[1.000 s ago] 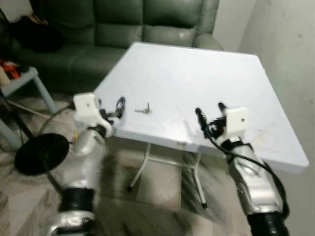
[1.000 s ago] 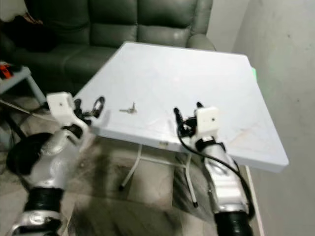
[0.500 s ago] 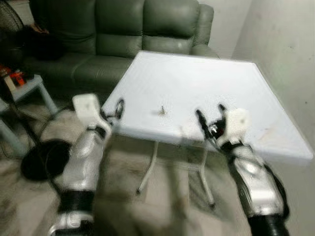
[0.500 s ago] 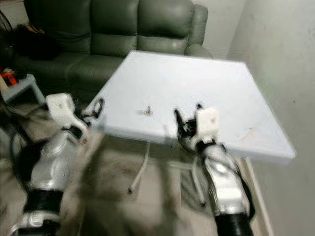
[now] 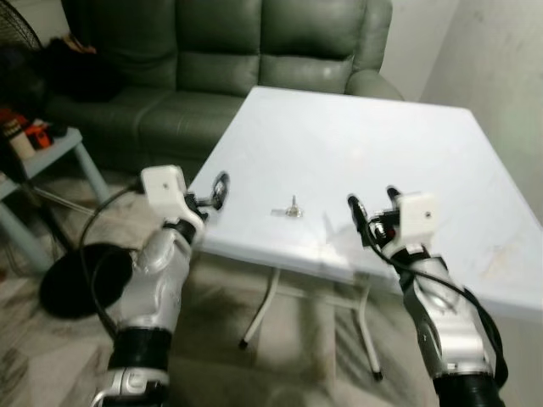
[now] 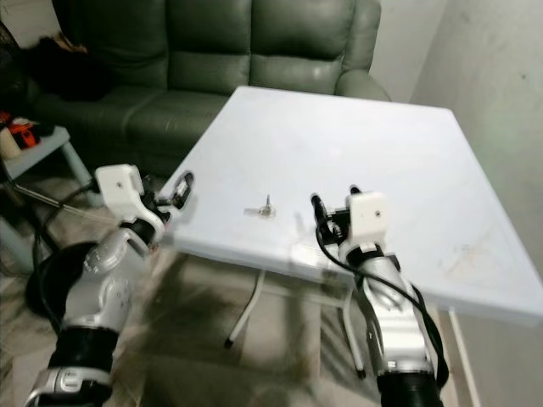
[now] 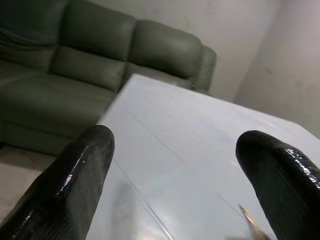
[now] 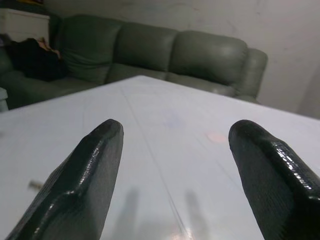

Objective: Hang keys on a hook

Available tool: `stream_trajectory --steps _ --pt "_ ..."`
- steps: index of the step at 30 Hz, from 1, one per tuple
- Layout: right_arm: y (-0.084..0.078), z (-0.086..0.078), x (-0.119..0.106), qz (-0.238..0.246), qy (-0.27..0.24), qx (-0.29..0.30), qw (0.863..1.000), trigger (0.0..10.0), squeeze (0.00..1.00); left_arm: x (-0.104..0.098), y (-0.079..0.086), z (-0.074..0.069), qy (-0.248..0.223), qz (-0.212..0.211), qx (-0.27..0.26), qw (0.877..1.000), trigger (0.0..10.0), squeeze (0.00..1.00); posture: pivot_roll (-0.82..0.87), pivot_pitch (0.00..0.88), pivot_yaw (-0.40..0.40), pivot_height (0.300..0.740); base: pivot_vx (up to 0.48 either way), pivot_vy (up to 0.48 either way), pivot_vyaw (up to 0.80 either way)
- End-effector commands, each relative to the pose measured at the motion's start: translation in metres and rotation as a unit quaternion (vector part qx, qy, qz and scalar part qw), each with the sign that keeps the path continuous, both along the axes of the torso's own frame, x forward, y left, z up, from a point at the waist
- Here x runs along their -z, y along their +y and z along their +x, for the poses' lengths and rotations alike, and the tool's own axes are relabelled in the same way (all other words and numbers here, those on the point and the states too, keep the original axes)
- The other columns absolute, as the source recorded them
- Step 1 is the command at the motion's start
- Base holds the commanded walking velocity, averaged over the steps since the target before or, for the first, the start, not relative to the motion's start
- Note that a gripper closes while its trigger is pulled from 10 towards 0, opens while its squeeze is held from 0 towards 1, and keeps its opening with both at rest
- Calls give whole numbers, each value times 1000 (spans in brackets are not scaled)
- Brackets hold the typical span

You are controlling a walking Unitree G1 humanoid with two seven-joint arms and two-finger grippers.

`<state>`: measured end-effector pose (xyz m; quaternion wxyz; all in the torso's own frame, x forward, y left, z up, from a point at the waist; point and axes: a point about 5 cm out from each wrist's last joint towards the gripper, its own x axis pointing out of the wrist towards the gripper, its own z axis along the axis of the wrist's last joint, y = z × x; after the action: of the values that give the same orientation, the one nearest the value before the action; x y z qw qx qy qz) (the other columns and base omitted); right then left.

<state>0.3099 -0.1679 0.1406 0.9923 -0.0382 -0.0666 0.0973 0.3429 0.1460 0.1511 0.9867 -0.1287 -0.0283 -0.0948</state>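
Two grippers, left point(image 5: 216, 188) and right point(image 5: 373, 206), both spread and empty, at near table point(image 5: 407, 161) edge; keys point(image 5: 288, 209) flat between them, about midway. Best: reach right gripper over, descend straight, pinch ring

So the keys point(image 5: 289, 209) sit on the table point(image 5: 441, 170) near its front edge. Left gripper point(image 5: 214, 192) is at their 9 o'clock, right gripper point(image 5: 373, 208) at 3 o'clock, sofa point(image 5: 221, 59) at 12 behind the table.
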Motion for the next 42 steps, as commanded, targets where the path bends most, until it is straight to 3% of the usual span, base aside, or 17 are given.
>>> stream_trajectory --steps 1,18,28,42 --pt "8 2 -7 4 -12 -15 1000 10000 0 -4 9 0 -8 0 -15 1000 10000 0 6 0 -36 740 458 0 0" --pt "3 2 -4 -11 0 -31 999 10000 0 3 -1 -4 0 17 -19 1000 10000 0 4 1 -41 740 26 0 0" --pt "-8 11 -9 -40 1 -45 998 10000 0 8 -9 -14 -7 24 -8 1000 10000 0 10 7 -50 740 0 0 0" --pt "-6 29 -15 -70 -2 -76 995 10000 0 13 -30 -26 -8 49 30 998 10000 0 21 10 -54 740 0 0 0"
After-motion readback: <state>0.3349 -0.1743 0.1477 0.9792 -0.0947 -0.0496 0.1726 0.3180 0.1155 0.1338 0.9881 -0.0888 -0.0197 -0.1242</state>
